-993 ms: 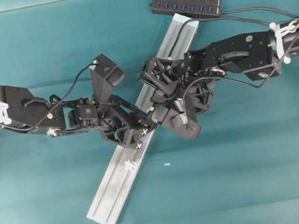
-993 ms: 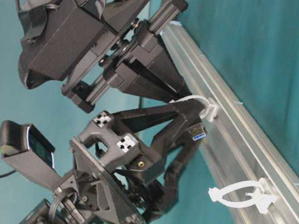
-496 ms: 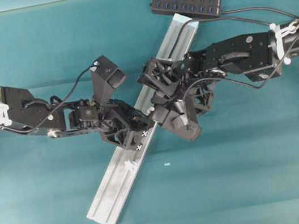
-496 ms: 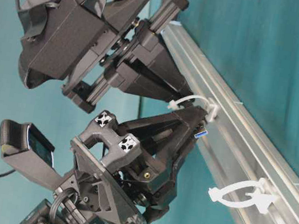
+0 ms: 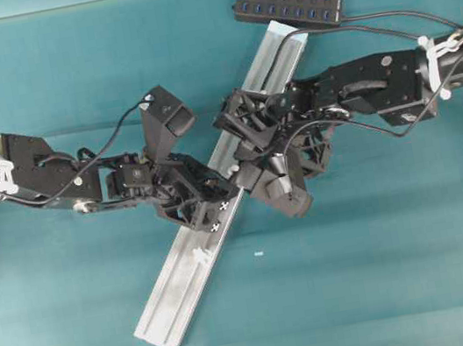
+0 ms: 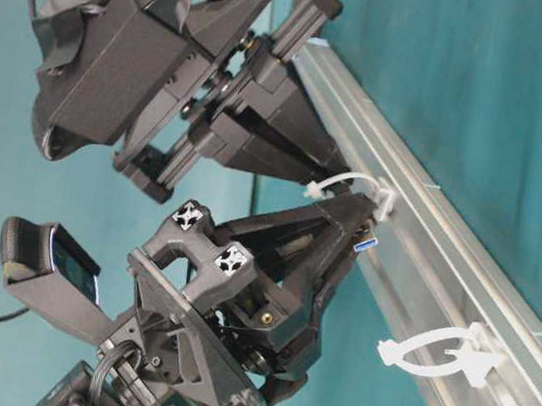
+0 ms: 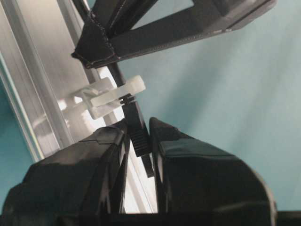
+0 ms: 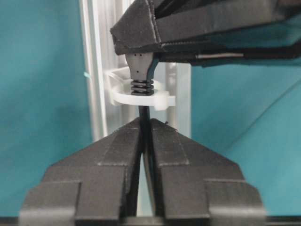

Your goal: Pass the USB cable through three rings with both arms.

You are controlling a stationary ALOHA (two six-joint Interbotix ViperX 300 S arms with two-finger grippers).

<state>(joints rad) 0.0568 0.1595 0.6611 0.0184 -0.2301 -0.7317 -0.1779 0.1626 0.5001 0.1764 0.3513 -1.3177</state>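
Black hub (image 5: 287, 7) past rail (image 5: 179, 284), spare ring (image 6: 432, 352) beside hands

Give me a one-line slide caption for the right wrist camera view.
Opposing black fingers hold the black USB cable's plug at a translucent white plastic ring on the silver aluminium rail.

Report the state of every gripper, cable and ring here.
left gripper, shut on the plug of the USB cable.
right gripper, cable between its fingers; gripping or released, cannot tell.
USB cable, passes through the ring between the grippers.
ring between the grippers, threaded.
next ring, empty.
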